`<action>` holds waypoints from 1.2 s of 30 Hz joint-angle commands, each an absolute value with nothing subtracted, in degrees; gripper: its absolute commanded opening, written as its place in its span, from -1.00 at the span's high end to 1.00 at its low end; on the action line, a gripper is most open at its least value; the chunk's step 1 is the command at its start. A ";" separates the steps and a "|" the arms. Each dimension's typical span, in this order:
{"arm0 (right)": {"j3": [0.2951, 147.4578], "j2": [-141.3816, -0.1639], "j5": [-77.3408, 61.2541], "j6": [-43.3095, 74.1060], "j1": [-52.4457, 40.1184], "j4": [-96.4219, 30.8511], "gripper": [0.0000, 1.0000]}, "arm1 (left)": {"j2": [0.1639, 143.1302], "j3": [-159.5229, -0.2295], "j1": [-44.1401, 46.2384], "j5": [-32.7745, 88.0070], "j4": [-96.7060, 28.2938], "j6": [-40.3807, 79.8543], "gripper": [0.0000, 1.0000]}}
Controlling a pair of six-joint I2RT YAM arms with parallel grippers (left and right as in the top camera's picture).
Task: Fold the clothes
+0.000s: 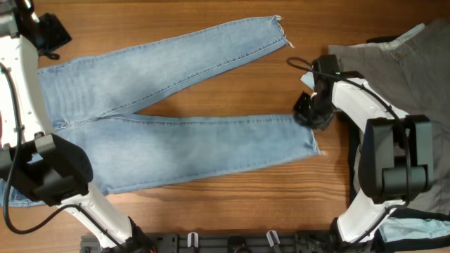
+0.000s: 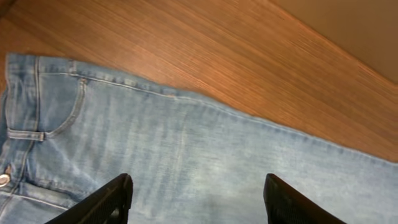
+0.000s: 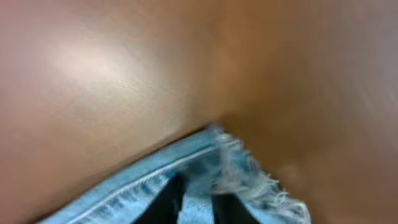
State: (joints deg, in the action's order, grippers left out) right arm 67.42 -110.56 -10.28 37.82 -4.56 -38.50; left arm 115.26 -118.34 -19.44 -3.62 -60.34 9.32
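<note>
— How many pieces of clothing lay on the table (image 1: pixel 232 200)?
— Three. One pair of jeans (image 1: pixel 176 133) lay flat, its two legs splayed toward the right. One grey garment (image 1: pixel 415 77) and one pale-blue cloth (image 1: pixel 422 228) lay at the right edge.
— And the two grippers?
— The right gripper (image 3: pixel 196 200) was pinching the frayed hem (image 3: pixel 249 180) of one leg. The left gripper (image 2: pixel 198 199) hung over the jeans near the waistband (image 2: pixel 22 93), its two fingers spread wide apart.
</note>
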 commanded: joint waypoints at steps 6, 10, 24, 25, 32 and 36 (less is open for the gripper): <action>68.99 -111.94 -9.93 32.34 -2.20 -20.03 0.46 | 114.63 -118.32 -18.35 -4.54 -63.88 9.23 -0.42; 69.76 -98.28 -14.24 23.97 5.04 -36.91 -0.09 | 113.54 -118.32 -18.70 -4.60 -66.15 9.21 -0.49; 51.37 -98.04 -22.37 24.18 4.75 -34.37 0.03 | 101.67 -118.32 -18.70 -4.60 -69.38 9.23 -0.69; 50.11 -98.04 -22.35 24.18 4.69 -32.47 0.02 | 100.95 -118.32 -18.70 -4.60 -70.00 9.23 -0.71; 43.81 -98.04 -20.38 28.45 4.67 -20.47 0.44 | 97.58 -118.32 -18.76 -4.62 -74.65 9.23 -0.84; 48.47 -96.47 -20.40 25.61 6.28 -25.36 0.87 | 97.38 -118.32 -18.94 -4.67 -76.44 9.23 -0.86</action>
